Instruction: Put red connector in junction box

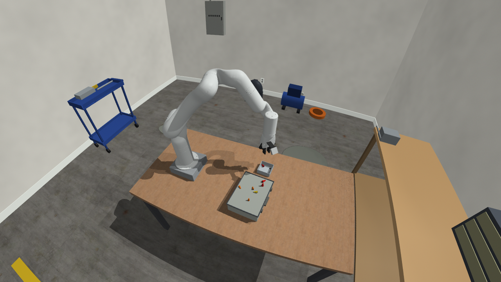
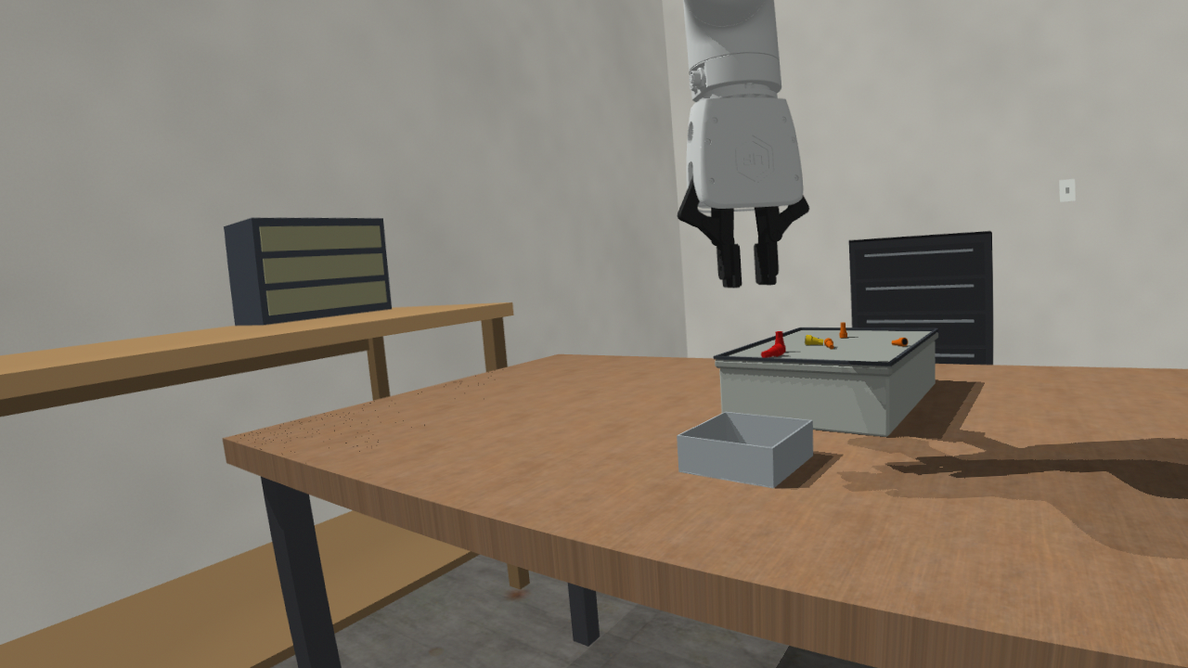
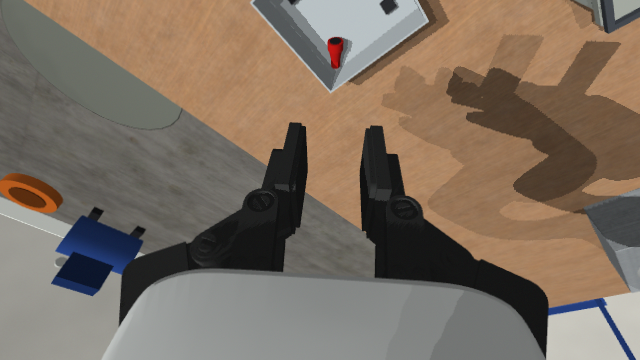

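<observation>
The grey steel junction box stands open on the table. One red connector lies inside it, near a corner. The tool case stands next to the box. On its lid lie two more red connectors, a yellow one and orange ones. My gripper hangs high over the table's far edge, beyond the box. Its fingers stand a little apart with nothing between them.
The arm's base sits on the table to the left of the case. A long side bench runs along the right. On the floor behind the table are a grey round mat, a blue compressor and an orange ring.
</observation>
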### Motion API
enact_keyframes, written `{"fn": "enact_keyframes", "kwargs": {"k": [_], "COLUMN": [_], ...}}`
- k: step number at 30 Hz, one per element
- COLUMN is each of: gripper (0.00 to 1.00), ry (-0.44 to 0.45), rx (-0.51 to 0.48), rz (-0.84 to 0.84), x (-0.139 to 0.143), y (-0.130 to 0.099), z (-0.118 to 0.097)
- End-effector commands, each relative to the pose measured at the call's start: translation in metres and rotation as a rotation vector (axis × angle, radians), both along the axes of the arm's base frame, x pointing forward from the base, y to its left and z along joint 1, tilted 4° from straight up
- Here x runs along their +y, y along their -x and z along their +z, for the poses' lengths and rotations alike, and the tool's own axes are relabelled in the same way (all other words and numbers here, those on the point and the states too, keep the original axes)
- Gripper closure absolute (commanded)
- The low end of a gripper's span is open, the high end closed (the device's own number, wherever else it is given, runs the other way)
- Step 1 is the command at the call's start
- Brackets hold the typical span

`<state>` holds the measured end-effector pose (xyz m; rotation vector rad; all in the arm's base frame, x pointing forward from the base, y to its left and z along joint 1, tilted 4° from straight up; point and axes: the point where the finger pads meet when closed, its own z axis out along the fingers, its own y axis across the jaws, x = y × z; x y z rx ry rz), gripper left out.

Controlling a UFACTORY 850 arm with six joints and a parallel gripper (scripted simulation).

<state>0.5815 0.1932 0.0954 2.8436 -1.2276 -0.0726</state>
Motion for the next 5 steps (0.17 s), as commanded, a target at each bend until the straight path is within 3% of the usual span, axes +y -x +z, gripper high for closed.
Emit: {"fn": "enact_keyframes", "kwargs": {"k": [1,5], "gripper": [0.70,0.70], "ry": [-0.001,-0.001], "rx": [-0.002,-0.002], "rz": [0.000,0.000], "x": [0.0003,0.0003], "y": [-0.0009,-0.0009], "z": [0.0010,0.0010]}}
